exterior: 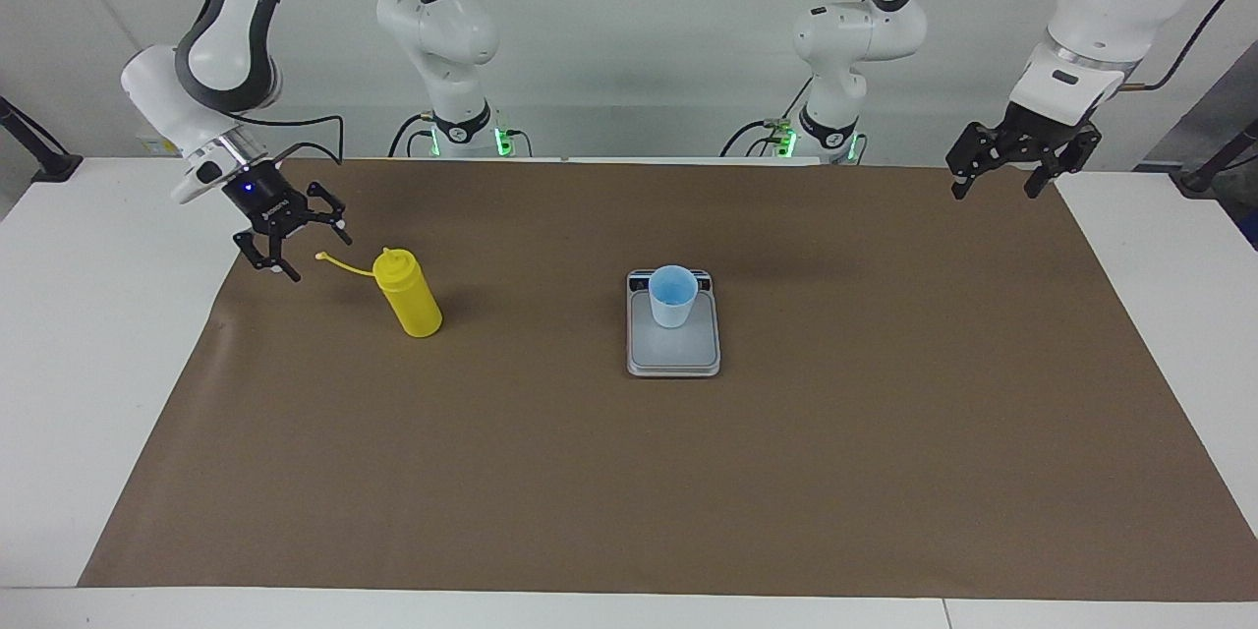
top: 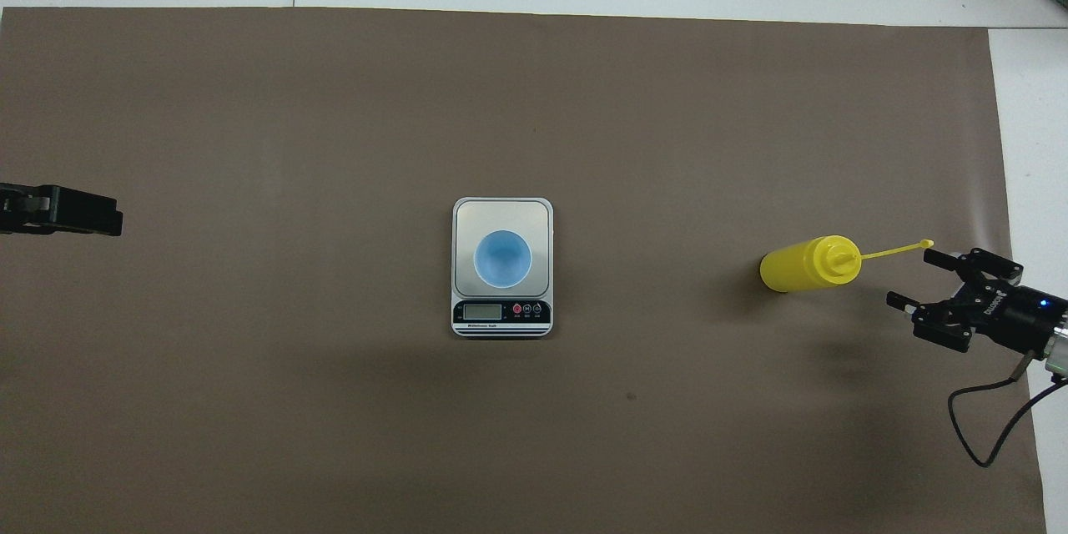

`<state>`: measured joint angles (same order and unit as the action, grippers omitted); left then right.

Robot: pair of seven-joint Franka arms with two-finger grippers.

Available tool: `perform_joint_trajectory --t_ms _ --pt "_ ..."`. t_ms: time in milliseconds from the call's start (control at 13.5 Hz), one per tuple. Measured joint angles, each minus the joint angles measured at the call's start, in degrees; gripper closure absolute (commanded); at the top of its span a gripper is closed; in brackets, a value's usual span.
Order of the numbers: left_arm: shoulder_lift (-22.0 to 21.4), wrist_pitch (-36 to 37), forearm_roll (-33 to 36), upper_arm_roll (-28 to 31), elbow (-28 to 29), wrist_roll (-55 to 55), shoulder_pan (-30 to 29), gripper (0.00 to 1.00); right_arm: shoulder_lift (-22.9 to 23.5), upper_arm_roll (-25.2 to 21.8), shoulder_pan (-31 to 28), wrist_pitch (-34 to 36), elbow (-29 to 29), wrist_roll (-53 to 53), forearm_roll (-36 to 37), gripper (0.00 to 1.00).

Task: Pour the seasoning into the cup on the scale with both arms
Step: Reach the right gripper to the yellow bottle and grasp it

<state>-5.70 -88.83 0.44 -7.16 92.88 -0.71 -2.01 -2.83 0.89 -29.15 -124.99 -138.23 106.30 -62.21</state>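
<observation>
Overhead view: cylindrical yellow seasoning, tapered cup on flat scale.

White jointed right arm's black two-finger gripper hangs low, fingers spread wide, tilted downward. White left arm waits, its black gripper raised, fingers parted, pointing down.
</observation>
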Motion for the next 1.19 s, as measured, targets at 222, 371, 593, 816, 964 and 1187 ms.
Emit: perform_joint_trajectory --t_ms 222,371,593,816,964,1187 --pt "-0.2 0.4 0.0 -0.3 1.7 0.1 0.0 0.0 1.7 0.2 0.3 0.8 -1.0 8.4 -4.8 0.0" --pt "-0.4 0.9 0.0 -0.7 1.9 0.1 0.1 0.0 1.7 0.5 1.9 1.9 -1.4 10.7 -6.2 0.0" --pt "-0.7 0.9 0.0 -0.5 1.9 0.1 0.0 0.0 1.6 0.7 4.2 2.4 -2.3 12.7 -8.1 0.0" --pt "-0.7 1.0 0.0 -0.3 2.0 0.1 -0.1 0.0 1.6 0.7 7.5 2.4 -3.0 15.6 -11.3 0.0" --pt "-0.7 1.0 0.0 -0.2 2.0 0.1 -0.2 0.0 1.5 0.7 9.8 2.2 -3.1 16.2 -13.6 0.0" --pt "-0.7 1.0 0.0 -0.2 2.0 0.1 -0.5 0.0 1.5 0.7 10.6 1.5 -3.3 17.3 -14.8 0.0"
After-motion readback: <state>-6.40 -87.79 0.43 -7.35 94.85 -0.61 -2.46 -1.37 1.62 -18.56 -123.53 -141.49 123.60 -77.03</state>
